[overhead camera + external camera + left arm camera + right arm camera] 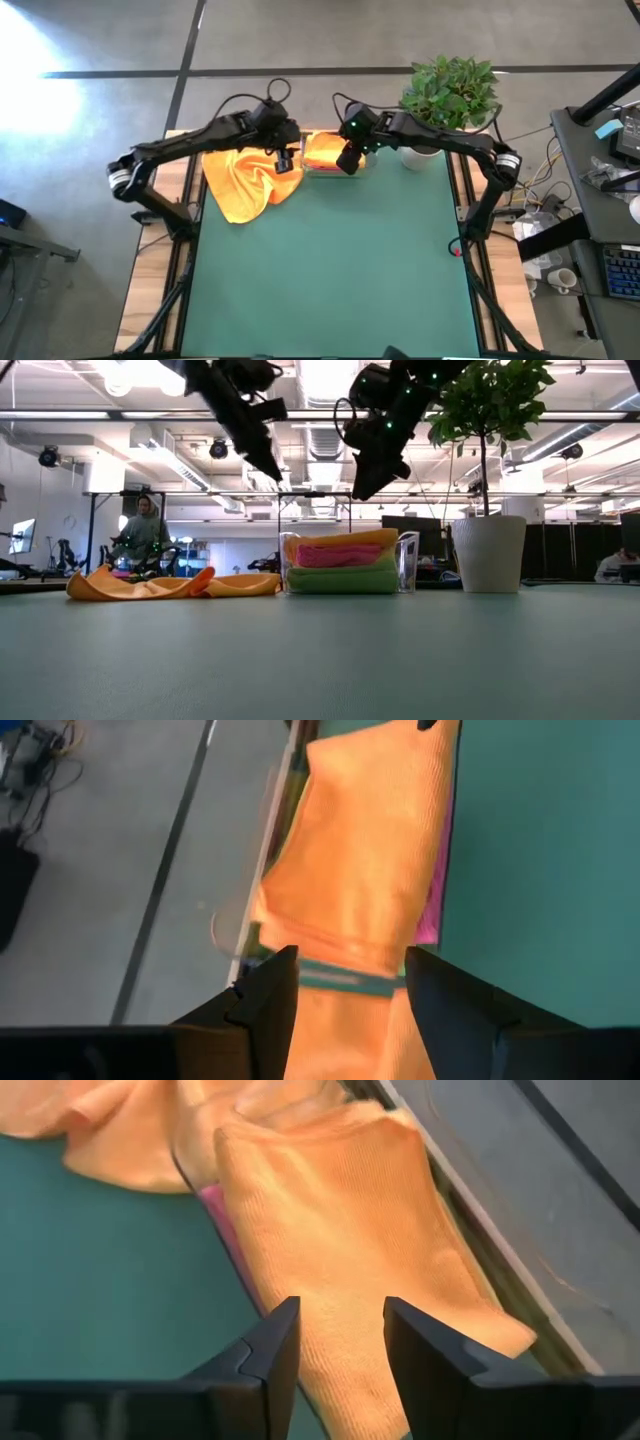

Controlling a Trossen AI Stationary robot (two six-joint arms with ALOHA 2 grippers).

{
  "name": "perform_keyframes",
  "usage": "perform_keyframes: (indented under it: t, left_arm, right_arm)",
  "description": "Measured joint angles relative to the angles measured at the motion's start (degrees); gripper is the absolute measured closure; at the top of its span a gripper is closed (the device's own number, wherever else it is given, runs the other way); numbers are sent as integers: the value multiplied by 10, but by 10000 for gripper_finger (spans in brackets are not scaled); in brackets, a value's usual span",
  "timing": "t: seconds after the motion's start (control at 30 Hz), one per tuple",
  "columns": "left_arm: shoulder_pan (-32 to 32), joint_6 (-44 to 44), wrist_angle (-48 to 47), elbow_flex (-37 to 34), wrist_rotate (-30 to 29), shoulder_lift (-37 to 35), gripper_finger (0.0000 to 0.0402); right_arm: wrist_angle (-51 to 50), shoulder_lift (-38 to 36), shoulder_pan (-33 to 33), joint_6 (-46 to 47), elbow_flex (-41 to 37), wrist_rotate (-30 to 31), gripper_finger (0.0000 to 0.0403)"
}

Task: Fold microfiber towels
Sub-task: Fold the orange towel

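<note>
A clear tray (408,560) at the table's far middle holds a stack of folded microfiber towels: an orange one (340,1230) on top, a pink one (335,555) under it and a green one (340,582) at the bottom. To the tray's left, another orange towel (250,182) lies crumpled on the green table. My left gripper (350,990) hangs open above the tray's left end. My right gripper (340,1340) hangs open above the tray's right part. Both are clear of the stack, with nothing between their fingers.
A potted plant (450,95) in a white pot (488,550) stands just right of the tray at the far edge. The green mat (330,270) stretches bare from the tray toward the near edge. A person (145,525) shows in the room behind.
</note>
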Motion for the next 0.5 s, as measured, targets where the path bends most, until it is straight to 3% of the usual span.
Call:
perform_keyframes:
  t: [0.27,0.5]
  left_arm:
    - [0,-76,-16,-108,-7,-103,233]
    - [0,-130,-79,-187,-7,-189,233]
  right_arm:
    - [-4,10,3,-3,4,-9,293]
    - [-14,2,12,-3,54,-9,313]
